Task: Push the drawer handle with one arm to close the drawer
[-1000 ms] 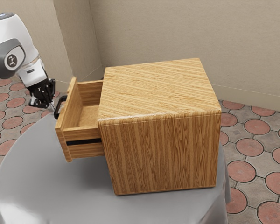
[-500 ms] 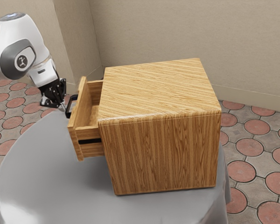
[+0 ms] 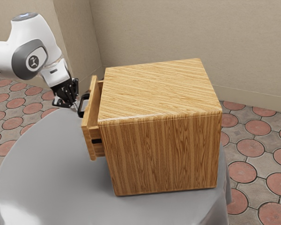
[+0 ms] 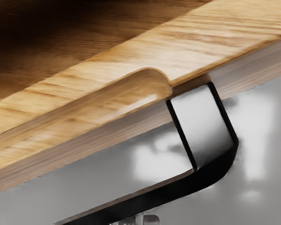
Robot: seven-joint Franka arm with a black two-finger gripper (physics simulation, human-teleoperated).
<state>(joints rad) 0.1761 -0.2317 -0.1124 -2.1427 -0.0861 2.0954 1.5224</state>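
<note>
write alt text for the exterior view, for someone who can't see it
A robot arm's gripper is at the black handle of a slightly open drawer in a wooden cabinet. The cabinet stands on a round grey table, with patterned tiles behind.

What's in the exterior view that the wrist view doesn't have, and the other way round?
Exterior view: the white arm and the gripper by the drawer handle, the cabinet's broad top and grained side, the beige walls, and the floor with round reddish tiles.

Wrist view: a close look at the handle's bent corner and the rounded shape in the wood beside it.

Both: the black handle, the wooden drawer front and the gray table.
</note>
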